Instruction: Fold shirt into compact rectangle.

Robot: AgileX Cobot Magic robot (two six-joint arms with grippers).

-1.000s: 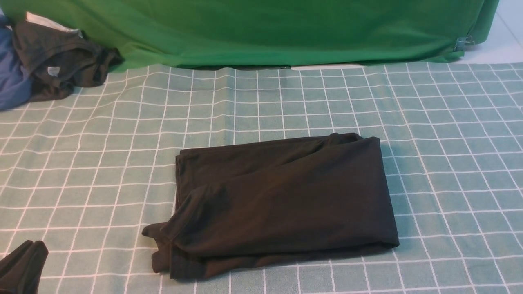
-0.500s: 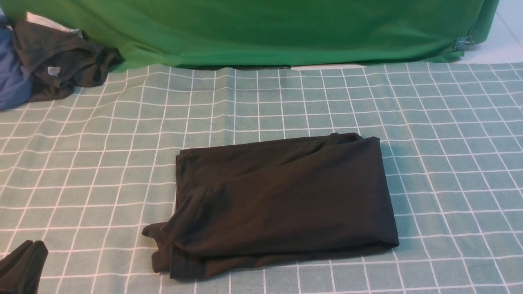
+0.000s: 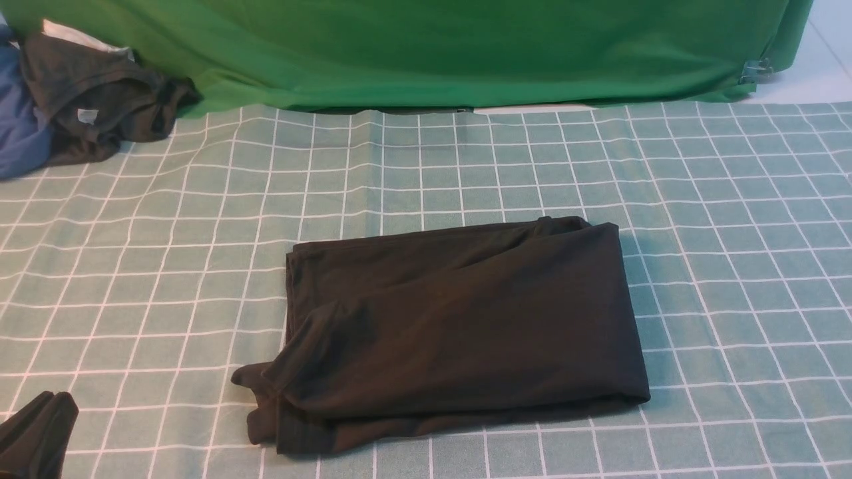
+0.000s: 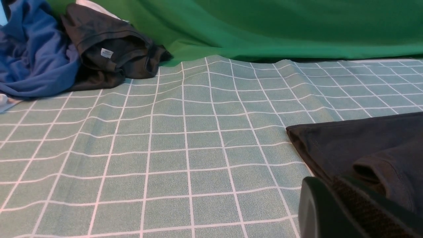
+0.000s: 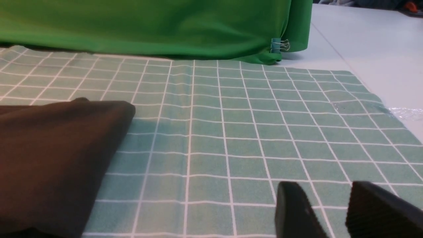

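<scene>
One black cotton shirt (image 3: 452, 326) lies folded at centre of the green checked desk cloth (image 3: 732, 233). Left pincer (image 4: 333, 208) closed, empty; right pincer (image 5: 330, 208) partly open, empty.

A black shirt (image 3: 459, 332) lies folded into a rough rectangle on the green checked tablecloth (image 3: 732, 233), a sleeve poking out at its near left corner, with a dark garment (image 3: 100, 100) and blue cloth (image 3: 20, 133) heaped far left before a green backdrop (image 3: 432, 46).
</scene>
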